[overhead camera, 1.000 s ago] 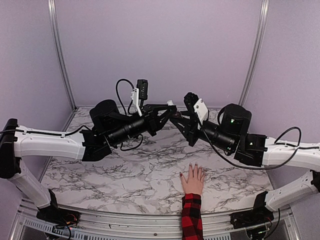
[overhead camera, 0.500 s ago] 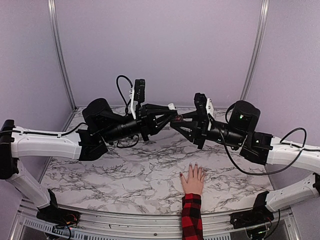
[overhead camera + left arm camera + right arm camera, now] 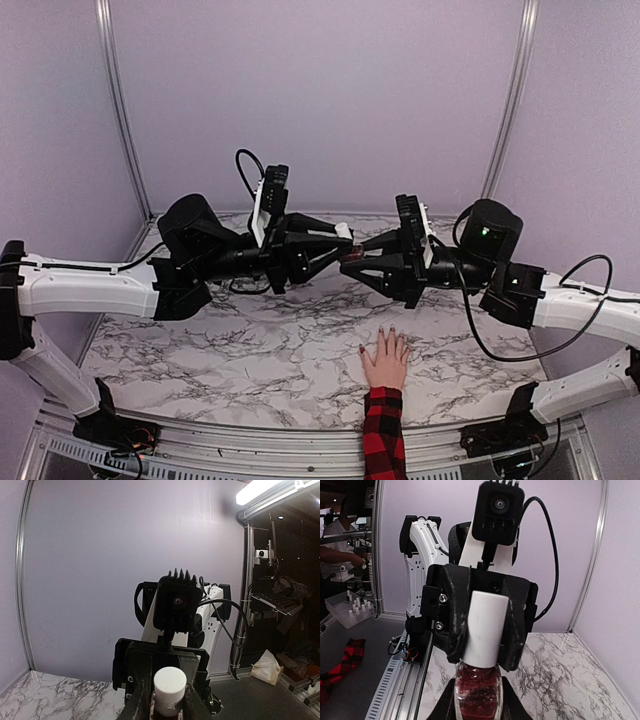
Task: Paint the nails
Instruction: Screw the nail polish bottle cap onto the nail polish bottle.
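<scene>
Where the pale hand [image 3: 386, 362] is laid palm-down on the marble worktop [image 3: 250, 350], the nails [image 3: 391, 329] are seen as tiny dark tips on the five spread digits, pointing away from the arm bases. The hand is located near the front edge, right of centre, and a red-and-black plaid sleeve [image 3: 384, 435] is run back from its wrist to the near rail. Above and beyond the hand, well clear of the nails, the two arms are brought tip to tip over the middle of the worktop. A polish bottle [image 3: 479, 692] with dark red contents is gripped between the fingers of the right gripper [image 3: 352, 260], as shown in the right wrist view. Its white cap [image 3: 485, 627] is between the opened fingers of the left gripper [image 3: 343, 237] and is seen end-on in the left wrist view. The cap is seated in line with the bottle neck; whether it is screwed tight cannot be told. Lilac walls are seen behind.
</scene>
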